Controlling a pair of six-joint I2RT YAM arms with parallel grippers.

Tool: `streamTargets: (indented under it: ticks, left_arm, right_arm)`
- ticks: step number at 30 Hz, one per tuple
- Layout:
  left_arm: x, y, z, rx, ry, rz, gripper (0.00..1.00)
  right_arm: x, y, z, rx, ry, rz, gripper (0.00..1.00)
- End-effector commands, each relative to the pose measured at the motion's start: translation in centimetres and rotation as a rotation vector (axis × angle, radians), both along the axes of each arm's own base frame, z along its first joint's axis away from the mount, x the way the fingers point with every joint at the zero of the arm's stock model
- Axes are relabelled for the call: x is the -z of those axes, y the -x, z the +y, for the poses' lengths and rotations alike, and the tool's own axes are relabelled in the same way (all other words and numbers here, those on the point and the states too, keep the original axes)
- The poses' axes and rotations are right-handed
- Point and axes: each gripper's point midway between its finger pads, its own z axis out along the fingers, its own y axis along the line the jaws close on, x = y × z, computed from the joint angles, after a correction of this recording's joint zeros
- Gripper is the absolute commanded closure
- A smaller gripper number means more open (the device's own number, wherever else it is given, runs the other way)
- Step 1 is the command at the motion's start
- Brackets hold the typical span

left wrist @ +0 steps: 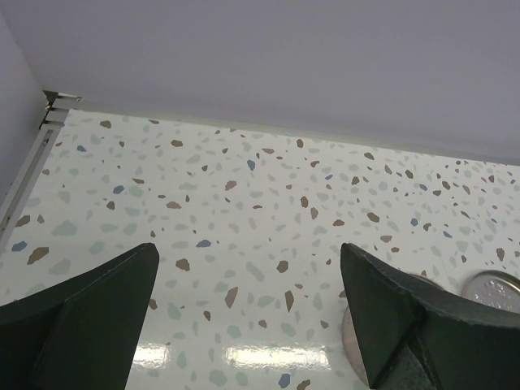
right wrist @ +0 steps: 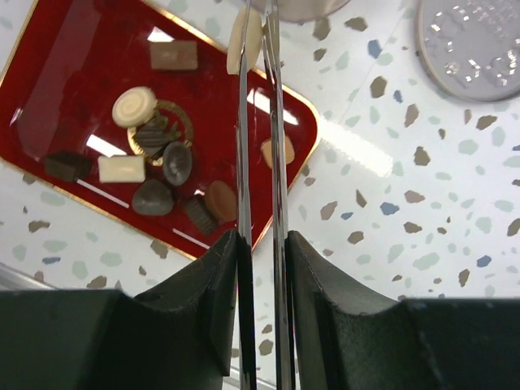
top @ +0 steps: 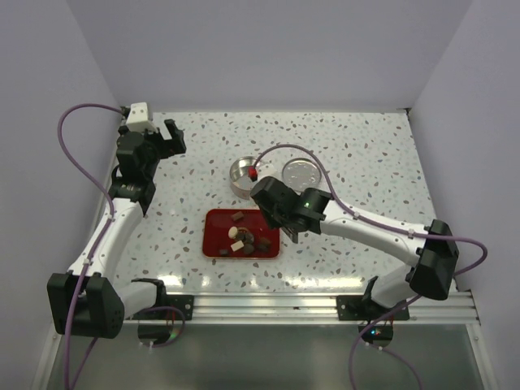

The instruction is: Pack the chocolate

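Several small chocolate pieces (top: 244,237), dark brown, light brown and cream, lie on a flat red tray (top: 218,244); they show clearly in the right wrist view (right wrist: 153,197). My right gripper (top: 275,208) (right wrist: 262,237) is shut on long metal tweezers (right wrist: 244,146) that point toward the round open tin (top: 240,174). A cream-white piece (right wrist: 239,41) sits at the tweezers' tips, over the tray's far edge (right wrist: 302,106) near the tin. My left gripper (top: 168,138) (left wrist: 248,313) is open and empty, hovering over the table's far left.
The tin's round silver lid (top: 302,173) (right wrist: 471,45) lies flat to the right of the tin; it also peeks into the left wrist view (left wrist: 492,288). Purple walls enclose the speckled table (top: 366,146). A metal rail (top: 268,305) runs along the near edge.
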Motion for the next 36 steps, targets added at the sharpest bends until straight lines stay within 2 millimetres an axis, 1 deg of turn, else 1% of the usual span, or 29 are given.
streamTargets:
  ticks: [1, 2, 3, 4, 5, 7, 11, 13, 14, 16, 17, 20, 21, 25, 29, 32, 33, 34, 35, 36]
  left_arm:
    - [-1.1, 0.0, -0.3, 0.006, 0.012, -0.032, 0.0]
    - [-1.2, 0.0, -0.3, 0.006, 0.012, -0.035, 0.0]
    - [-1.0, 0.0, -0.3, 0.006, 0.014, -0.032, 0.0]
    - [-1.1, 0.0, -0.3, 0.007, 0.014, -0.034, 0.0]
    - [-1.2, -0.1, -0.2, 0.006, 0.014, -0.035, 0.0]
    - [-1.2, -0.1, -0.3, 0.007, 0.014, -0.034, 0.0]
    - [-1.3, 0.0, -0.3, 0.007, 0.011, -0.034, 0.0]
    - [-1.3, 0.0, -0.3, 0.007, 0.011, -0.034, 0.0]
    - [-1.2, -0.1, -0.3, 0.006, 0.01, -0.031, 0.0]
    - [-1.3, 0.0, -0.2, 0.005, 0.009, -0.032, 0.0]
    - [-1.2, -0.1, -0.2, 0.005, 0.009, -0.031, 0.0]
    - [-1.2, -0.1, -0.3, 0.006, 0.009, -0.029, 0.0]
    - [-1.3, -0.1, -0.3, 0.006, 0.009, -0.031, 0.0]
    - [-1.1, -0.1, -0.3, 0.008, 0.009, -0.028, 0.0]
    - [-1.1, -0.1, -0.3, 0.007, 0.01, -0.028, 0.0]
    - [-1.0, -0.1, -0.3, 0.008, 0.009, -0.025, 0.0]
    - [-0.9, -0.1, -0.3, 0.006, 0.01, -0.022, 0.0]
    - [-1.0, -0.2, -0.3, 0.006, 0.01, -0.023, 0.0]
    - [-1.0, -0.2, -0.3, 0.006, 0.008, -0.023, 0.0]
    - [-0.9, -0.3, -0.3, 0.006, 0.01, -0.022, 0.0]
  right_arm:
    - [-4.0, -3.6, -0.6, 0.055, -0.068, -0.122, 0.69]
    - [-4.7, -4.3, -0.4, 0.054, -0.083, -0.142, 0.69]
    - [-4.9, -4.7, -0.3, 0.051, -0.096, -0.146, 0.69]
    - [-5.0, -5.7, -0.7, 0.068, -0.097, -0.152, 0.69]
    - [-5.4, -6.4, -0.4, 0.064, -0.108, -0.17, 0.69]
    - [-5.6, -7.6, -0.5, 0.069, -0.119, -0.18, 0.69]
    - [-5.5, -9.4, 0.6, 0.042, -0.131, -0.201, 0.69]
    - [-5.6, -10.2, 0.9, 0.039, -0.129, -0.206, 0.68]
    - [-5.0, -10.5, 1.1, 0.034, -0.114, -0.2, 0.68]
    - [-5.0, -11.1, 1.2, 0.034, -0.121, -0.204, 0.65]
    - [-4.7, -11.3, 1.3, 0.032, -0.117, -0.202, 0.64]
    - [-4.8, -11.7, 1.3, 0.036, -0.118, -0.208, 0.59]
    - [-4.8, -11.8, 1.2, 0.035, -0.117, -0.21, 0.59]
    - [-5.0, -11.7, 1.2, 0.035, -0.122, -0.214, 0.57]
    - [-5.6, -10.7, 1.6, 0.003, -0.173, -0.189, 0.59]
    - [-5.3, -9.0, 1.7, -0.017, -0.197, -0.149, 0.6]
    - [-4.8, -7.9, 1.9, -0.029, -0.192, -0.133, 0.6]
    - [-5.1, -7.1, 2.0, -0.039, -0.204, -0.13, 0.6]
    - [-4.9, -6.4, 2.1, -0.042, -0.209, -0.119, 0.6]
    - [-4.5, -5.1, 2.6, -0.067, -0.213, -0.099, 0.6]
